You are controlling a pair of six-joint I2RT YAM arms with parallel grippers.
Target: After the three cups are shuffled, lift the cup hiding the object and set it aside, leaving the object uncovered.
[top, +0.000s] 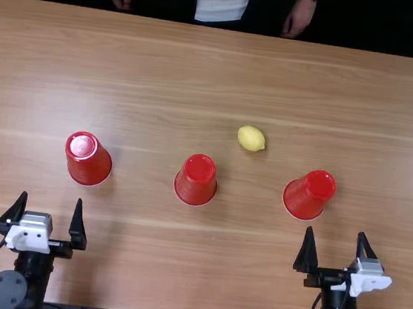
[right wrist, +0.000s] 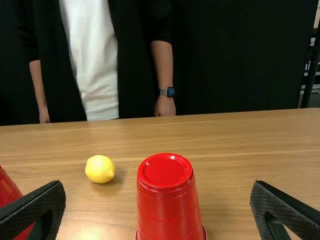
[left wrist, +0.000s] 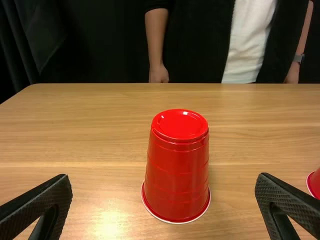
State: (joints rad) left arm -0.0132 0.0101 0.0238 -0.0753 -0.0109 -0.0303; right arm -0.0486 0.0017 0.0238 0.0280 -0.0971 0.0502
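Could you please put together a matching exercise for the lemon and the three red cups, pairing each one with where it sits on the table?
Column one:
1. lemon
2. left cup
3. middle cup
4. right cup

Column two:
A. upside down, just ahead of the open right gripper
B. uncovered on the table, beyond the row, between two cups
C. upside down, just ahead of the open left gripper
D. upside down, with a cup on either side

Pairs: 1-B, 2-C, 3-D, 4-A.

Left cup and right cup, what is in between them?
The middle red cup, upside down, as the top view shows. The lemon lies farther back.
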